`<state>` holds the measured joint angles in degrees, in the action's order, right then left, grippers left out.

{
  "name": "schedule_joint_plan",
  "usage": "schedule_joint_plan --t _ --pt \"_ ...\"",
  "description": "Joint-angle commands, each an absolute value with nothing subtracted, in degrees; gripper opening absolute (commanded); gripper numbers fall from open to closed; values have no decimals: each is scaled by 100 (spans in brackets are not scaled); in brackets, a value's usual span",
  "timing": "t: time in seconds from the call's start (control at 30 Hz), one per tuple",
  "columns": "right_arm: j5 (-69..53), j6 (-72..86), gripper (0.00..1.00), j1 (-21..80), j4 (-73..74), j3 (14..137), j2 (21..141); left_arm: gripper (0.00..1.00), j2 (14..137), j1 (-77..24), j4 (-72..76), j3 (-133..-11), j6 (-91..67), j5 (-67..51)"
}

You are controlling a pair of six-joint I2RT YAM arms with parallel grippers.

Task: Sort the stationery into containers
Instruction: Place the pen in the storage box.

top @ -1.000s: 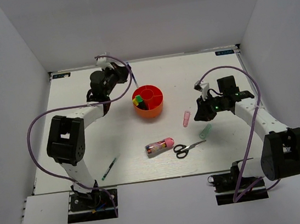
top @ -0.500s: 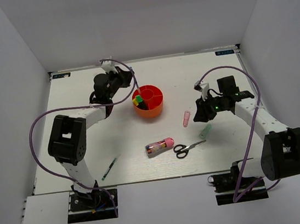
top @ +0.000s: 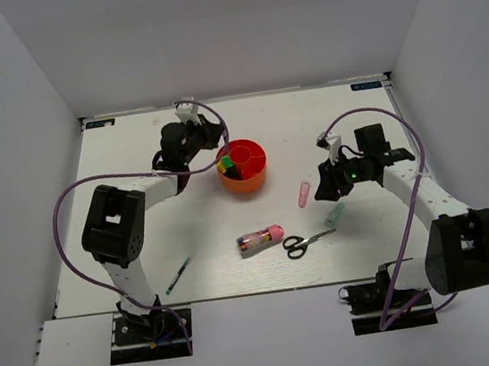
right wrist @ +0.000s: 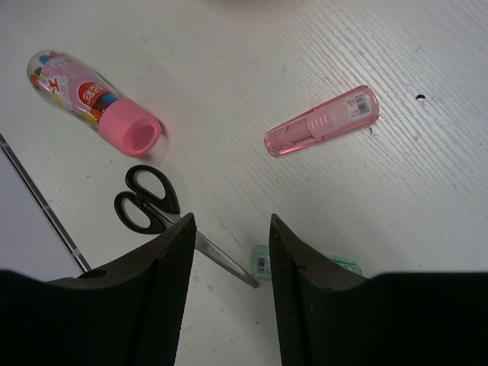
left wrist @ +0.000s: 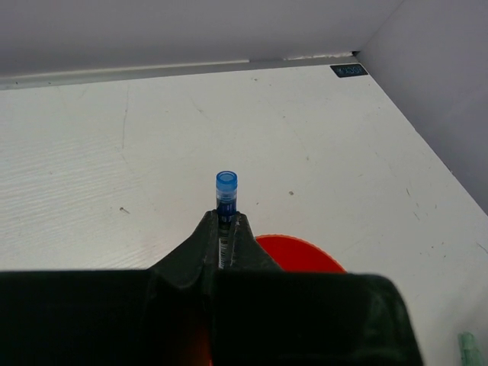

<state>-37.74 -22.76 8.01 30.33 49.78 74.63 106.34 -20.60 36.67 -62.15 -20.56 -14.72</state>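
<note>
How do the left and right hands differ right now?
The left hand is shut on a blue-capped pen; the right hand is open and holds nothing. The left hand is by the orange-red organiser; the right hand is near the scissors and pale green tube. Both hang above the table.

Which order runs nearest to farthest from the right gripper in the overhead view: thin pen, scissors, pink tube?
1. Pink tube, just beside the right gripper.
2. Scissors, toward the front edge.
3. Thin pen, far across, front left.
</note>
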Motion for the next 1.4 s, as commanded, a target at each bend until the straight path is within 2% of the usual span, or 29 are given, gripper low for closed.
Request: schedule_joint_plan --t 0.0,0.13,0.23,0.27,0.33,0.37,0.47,0.63,0.73,0.77,0.8,0.83,0.87,0.9,1.0,1.03,1.1,1.13,1.2,1.23,1.37 --pt "-3911 -2338 47 782 3120 5010 7444 9 10573 -2144 3551 -6126 -1846 -1459" --pt "-3902 -2347 52 782 3129 5027 7436 18 10556 -2188 3419 -6126 -1723 -1459" --pt "-3902 -2355 58 782 3120 5019 7444 29 10521 -2232 3314 -6108 -1652 -1450" --pt "-3885 -2347 60 791 3111 5019 7444 36 10512 -2241 3279 -6108 -1635 -1450" --pt "-3867 -2355 63 782 3120 5019 7436 40 10468 -2224 3287 -6056 -1644 -1441" --pt "-3893 -2347 64 800 3129 5019 7444 45 10450 -2241 3278 -6038 -1626 -1424" --pt "-3885 -2338 66 791 3129 5019 7444 49 10327 -2232 3217 -6003 -1591 -1433" --pt "-3876 -2338 66 782 3138 5027 7418 49 9933 -2233 3173 -5881 -1582 -1459" --pt "-3902 -2338 56 782 3120 5019 7374 35 9346 -2241 3077 -5696 -1573 -1468" --pt "-3928 -2338 47 791 3138 5010 7365 27 9212 -2241 3015 -5652 -1565 -1468" --pt "-3946 -2355 23 774 3138 5018 7357 17 9063 -2233 2919 -5643 -1547 -1468" --pt "-3972 -2338 12 765 3138 5010 7339 2 8931 -2241 2283 -5651 -1547 -1433" --pt "-4007 -2347 4 782 3120 4992 7287 0 8442 -2224 1972 -5669 -1564 -1433" --pt "-4069 -2355 0 782 3103 4983 7277 0 8290 -2215 1281 -5686 -1634 -1433" --pt "-4253 -2452 0 817 3032 4940 7243 0 7560 -2206 -655 -5748 -1608 -1363" --pt "-4289 -2487 13 835 3032 4939 7251 6 7289 -2206 -1373 -5748 -1591 -1267" --pt "-4350 -2514 31 870 2980 4974 7277 32 6849 -2206 -2501 -5687 -1521 -1082" --pt "-4342 -2514 41 888 2997 5044 7330 40 6742 -2215 -3427 -5608 -1503 -959" --pt "-4350 -2461 46 1028 3076 5264 7487 46 6261 -2206 -3953 -5442 -1642 -608" --pt "-4333 -2444 46 1063 3128 5343 7549 54 6136 -2197 -4495 -5249 -1713 -485" --pt "-4053 -2032 44 1344 3401 6124 8006 59 5205 -2180 -4956 -4685 -1775 -132"
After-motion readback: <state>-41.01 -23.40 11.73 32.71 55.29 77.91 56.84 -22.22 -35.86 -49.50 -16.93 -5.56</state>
